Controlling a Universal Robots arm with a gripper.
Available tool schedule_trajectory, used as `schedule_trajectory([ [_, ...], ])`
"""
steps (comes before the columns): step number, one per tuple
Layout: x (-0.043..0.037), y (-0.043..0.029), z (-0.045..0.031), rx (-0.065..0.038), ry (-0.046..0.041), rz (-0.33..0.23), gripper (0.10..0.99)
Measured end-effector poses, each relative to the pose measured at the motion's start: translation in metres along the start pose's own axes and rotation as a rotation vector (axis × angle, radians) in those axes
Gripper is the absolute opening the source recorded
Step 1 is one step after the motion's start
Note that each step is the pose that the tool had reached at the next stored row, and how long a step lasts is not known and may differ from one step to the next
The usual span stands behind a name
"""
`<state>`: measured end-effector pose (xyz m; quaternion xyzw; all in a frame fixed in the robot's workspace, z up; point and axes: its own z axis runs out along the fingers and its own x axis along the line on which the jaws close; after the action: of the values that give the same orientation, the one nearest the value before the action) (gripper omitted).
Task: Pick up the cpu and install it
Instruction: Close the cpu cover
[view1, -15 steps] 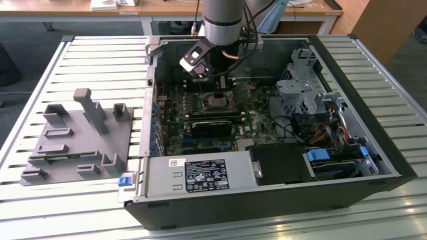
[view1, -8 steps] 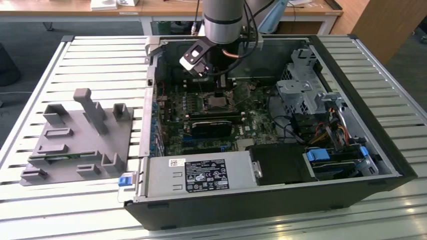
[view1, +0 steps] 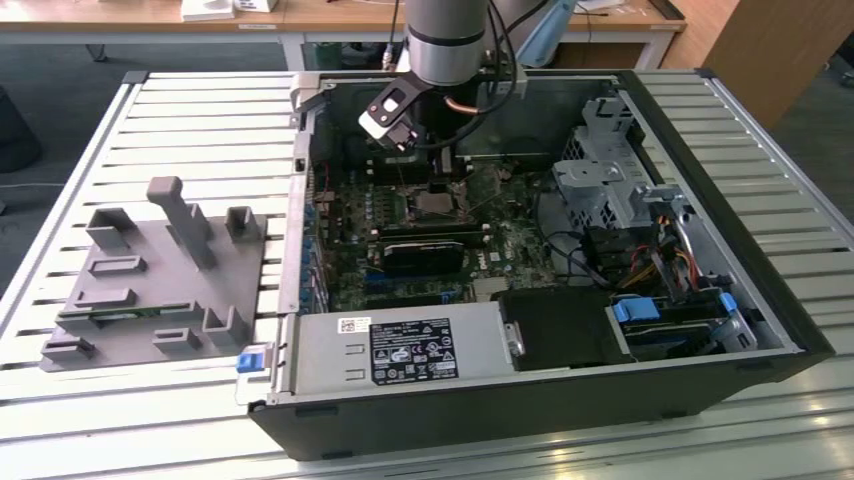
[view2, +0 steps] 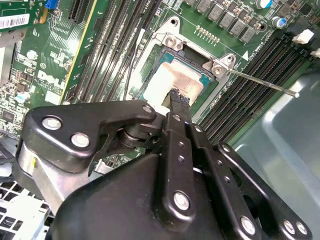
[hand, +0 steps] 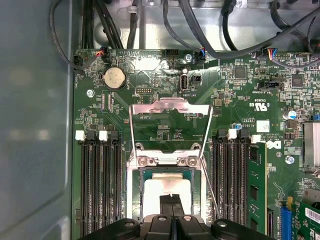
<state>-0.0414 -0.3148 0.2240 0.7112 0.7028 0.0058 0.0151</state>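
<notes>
Looking at the cpu sitting flat inside the socket on the motherboard, pale metal top facing up out of the computer case. Being square, offering no long axis to speak of; lying with its edges parallel to the socket frame and to the memory slots running along either side.

Finding the gripper hanging directly over the cpu, fingers pressed together to a thin seam and gripping nothing. Seeing the tips right at the cpu's top face, touching or just above it, without being able to tell which.

Noting the load plate standing swung open beyond one edge of the socket. Noting also the thin lever rod sticking out free past a socket corner.

Losing one edge of the cpu behind the black gripper body in the first wrist view, and one corner of the cpu behind a finger in the second wrist view. Catching glare across the metal top in both wrist views, washing out any marking or corner notch and leaving its rotation within the socket unreadable.

Making out, in the exterior view, little more than a small silvery patch below the gripper, with the arm blocking part of the board behind it.
</notes>
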Motion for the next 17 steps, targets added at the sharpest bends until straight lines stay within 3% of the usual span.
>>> schedule_trajectory([
  [17, -0.0001, 0.0003, -0.0092, 0.0, -0.0002, 0.0, 0.106],
])
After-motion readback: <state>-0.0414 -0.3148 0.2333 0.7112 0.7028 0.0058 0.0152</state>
